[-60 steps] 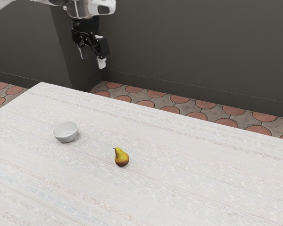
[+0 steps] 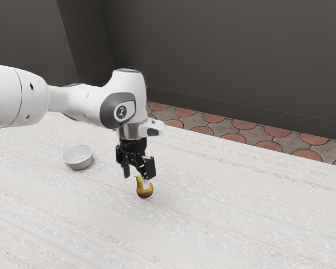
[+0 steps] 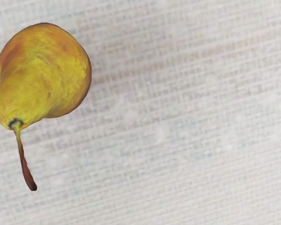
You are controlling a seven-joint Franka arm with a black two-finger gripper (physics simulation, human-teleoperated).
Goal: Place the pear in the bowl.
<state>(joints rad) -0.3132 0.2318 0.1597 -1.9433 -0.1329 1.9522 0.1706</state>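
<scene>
One black claw (image 2: pixel 136 180), fingers apart, empty, hangs low over an upright pear (image 2: pixel 144 192) on the surface (image 2: pixel 213 213), presumably to grasp it; receiving bowl (image 2: pixel 78 163) sits at the pear's ten o'clock, exterior view.

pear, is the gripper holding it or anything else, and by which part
Nothing is held: the gripper is open, and the pear stands on the table.
</scene>
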